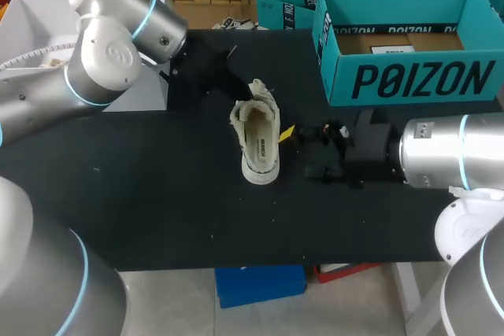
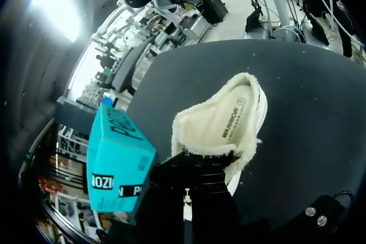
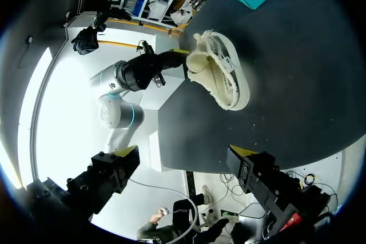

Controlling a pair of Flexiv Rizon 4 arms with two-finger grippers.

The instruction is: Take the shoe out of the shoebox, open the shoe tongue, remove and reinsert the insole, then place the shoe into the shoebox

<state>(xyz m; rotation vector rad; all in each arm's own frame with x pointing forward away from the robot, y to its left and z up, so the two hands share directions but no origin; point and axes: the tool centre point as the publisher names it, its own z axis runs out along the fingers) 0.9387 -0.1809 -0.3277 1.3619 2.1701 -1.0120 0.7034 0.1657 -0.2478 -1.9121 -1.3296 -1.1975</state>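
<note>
Shoe: on the black table, out of its box, insole lying inside.
Right gripper: just beside the shoe, spread wide, empty.
Left gripper: at the shoe's far, tongue end; grip cannot be told.
Shoebox: open, beyond the shoe.
Progress: take-out done; probably the tongue step, with insole work and return left.
</note>
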